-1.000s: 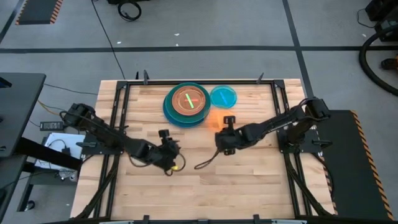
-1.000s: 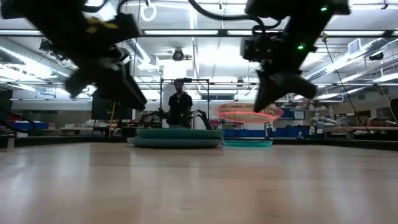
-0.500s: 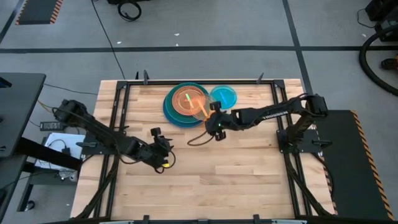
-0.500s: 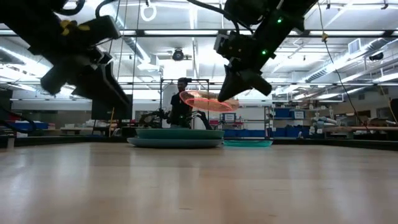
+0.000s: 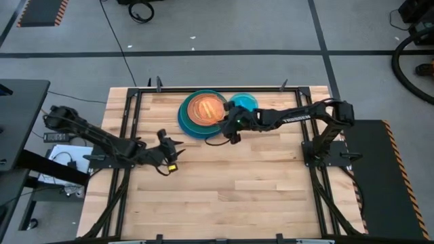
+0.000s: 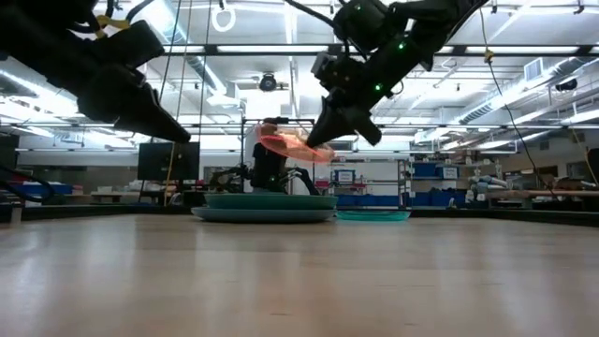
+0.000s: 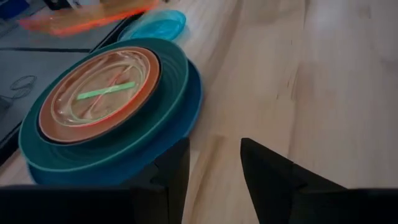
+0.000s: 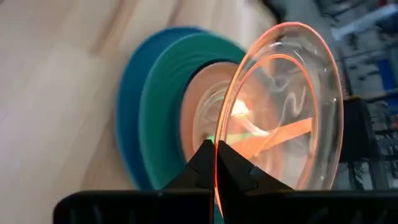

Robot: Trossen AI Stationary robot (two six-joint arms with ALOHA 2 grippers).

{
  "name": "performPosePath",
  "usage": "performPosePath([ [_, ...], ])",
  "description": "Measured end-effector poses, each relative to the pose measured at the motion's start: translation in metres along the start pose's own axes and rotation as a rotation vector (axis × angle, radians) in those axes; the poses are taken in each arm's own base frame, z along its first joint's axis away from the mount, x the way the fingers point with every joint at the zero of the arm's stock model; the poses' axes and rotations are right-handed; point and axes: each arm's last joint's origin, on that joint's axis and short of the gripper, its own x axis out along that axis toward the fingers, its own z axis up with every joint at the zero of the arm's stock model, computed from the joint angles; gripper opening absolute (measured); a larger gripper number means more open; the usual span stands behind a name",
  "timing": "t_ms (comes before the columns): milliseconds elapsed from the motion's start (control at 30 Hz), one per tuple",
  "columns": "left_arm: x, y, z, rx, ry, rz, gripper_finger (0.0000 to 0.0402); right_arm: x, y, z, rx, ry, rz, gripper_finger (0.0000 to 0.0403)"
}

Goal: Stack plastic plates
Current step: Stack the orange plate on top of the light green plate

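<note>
The right pincer [image 6: 329, 134] was clamped on the rim of the small orange plate [image 8: 283, 106], the thin edge being pinched between its two dark fingers [image 8: 200, 169]. The plate was carried tilted in the air, over the stack [image 5: 203, 114] near the far edge of the surface [image 5: 224, 196]. That stack was made up of the blue plate [image 7: 180, 127] at the bottom, the teal plate [image 7: 168, 78] on it, the tan-brown plate [image 7: 148, 84] next, and a clear small plate with a lime green streak [image 7: 106, 91] on top. The cyan plate [image 5: 244, 104] lay just beside the stack.

The orange plate was judged light, stiff and smooth, hence likely to slip or swing; a rim grip seemed the only one available.

The left pincer [image 5: 167, 144] was held apart and empty, raised over the surface, well clear of the stack.
</note>
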Motion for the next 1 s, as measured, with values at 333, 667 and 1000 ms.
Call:
performPosePath([
  [333, -0.01, 0.01, 0.009, -0.127, -0.117, -0.079, 0.015, 0.042, 0.002, -0.003, -0.201, -0.004, 0.065, 0.0008],
  [667, -0.013, 0.01, 0.016, -0.271, -0.175, -0.107, 0.015, 0.069, -0.019, -0.001, -0.238, 0.06, 0.083, 0.0009],
  [1000, -0.013, 0.01, 0.016, -0.43, -0.166, -0.12, 0.015, 0.069, -0.024, -0.009, -0.201, 0.063, 0.131, 0.0031],
])
